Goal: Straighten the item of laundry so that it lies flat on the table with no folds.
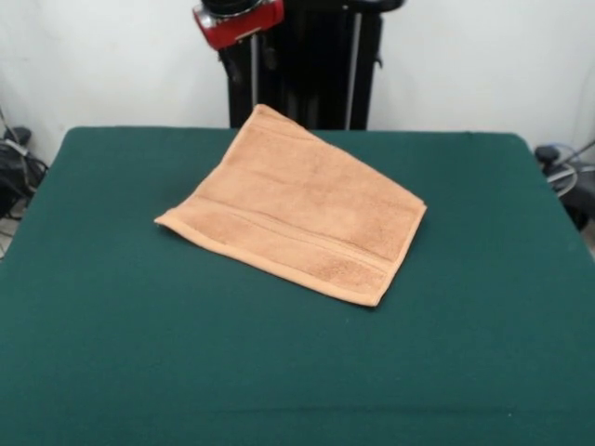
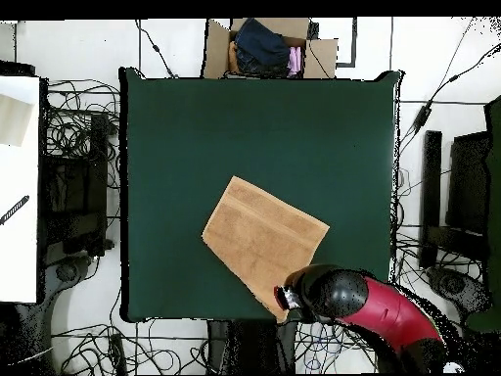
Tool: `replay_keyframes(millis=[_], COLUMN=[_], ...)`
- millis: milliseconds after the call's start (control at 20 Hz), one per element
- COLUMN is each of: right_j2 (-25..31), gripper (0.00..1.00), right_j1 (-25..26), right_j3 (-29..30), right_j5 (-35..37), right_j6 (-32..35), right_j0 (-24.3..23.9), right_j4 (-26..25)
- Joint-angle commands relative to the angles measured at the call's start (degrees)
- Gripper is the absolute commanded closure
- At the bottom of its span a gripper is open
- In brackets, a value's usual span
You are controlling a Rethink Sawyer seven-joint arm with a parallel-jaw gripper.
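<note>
The light orange-tan towel lies turned at an angle on the dark green table, towards the robot's side. A woven band runs near its front hem. Its far corner stands up above the table's far edge, right under the arm's red end. In the overhead view the towel reaches to the table edge by the robot's base. There the arm's red and black head covers its corner. My gripper shows only as a small part at that corner. I cannot tell its state or whether it holds the towel.
The black pedestal stands behind the table's far edge. A cardboard box with clothes sits beyond the edge opposite the robot. Cables and equipment lie on the floor on both sides. A white surface is at the left.
</note>
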Motion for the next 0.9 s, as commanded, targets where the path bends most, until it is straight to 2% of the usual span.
replay_keyframes(millis=[50,250,350,650,900], right_j2=[-1.57,-5.35,-6.48,-10.33,-11.40], gripper=[0.00,0.00,0.00,0.00,0.00], right_j1=[7.57,19.00,22.73,28.21,28.63], right_j3=[4.57,0.39,-1.34,-2.21,-0.82], right_j5=[-10.47,-18.75,-20.86,-30.23,-33.27], right_j6=[10.00,11.35,11.43,11.70,11.13], right_j0=[0.36,0.74,0.72,0.26,-1.80], right_j4=[-4.66,-9.64,-11.02,-15.25,-16.49])
